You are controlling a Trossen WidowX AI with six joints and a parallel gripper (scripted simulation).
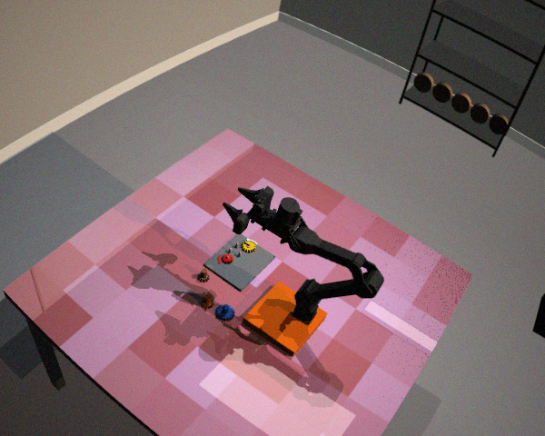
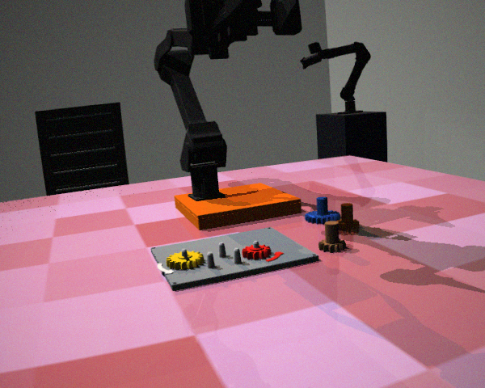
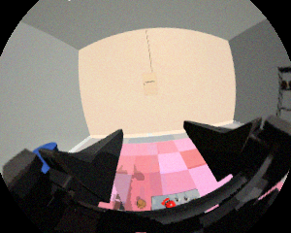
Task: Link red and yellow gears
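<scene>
The grey board (image 1: 240,274) (image 2: 284,246) (image 3: 157,200) bears a red gear (image 1: 227,259) (image 2: 256,251) (image 3: 169,203) and a yellow gear (image 1: 248,246) (image 2: 184,260). Between them stand three empty pegs, one nearest the yellow gear (image 2: 210,259), one set toward the robot base (image 2: 221,249), one nearest the red gear (image 2: 237,255). A large blue gear (image 1: 224,312) (image 2: 322,216), a dark brown gear (image 1: 207,301) (image 2: 347,225) and a lighter brown gear (image 1: 203,275) (image 2: 332,245) (image 3: 141,203) stand upright on the table. My gripper (image 1: 232,196) (image 3: 153,128) is open and empty, high above the table.
The orange base slab (image 1: 275,307) (image 2: 238,208) lies beside the board and the blue gear. A red arrow (image 2: 275,256) and a white arrow (image 2: 165,271) mark the board. The blue and dark brown gears stand close together. Arm shadows fall across the table around them.
</scene>
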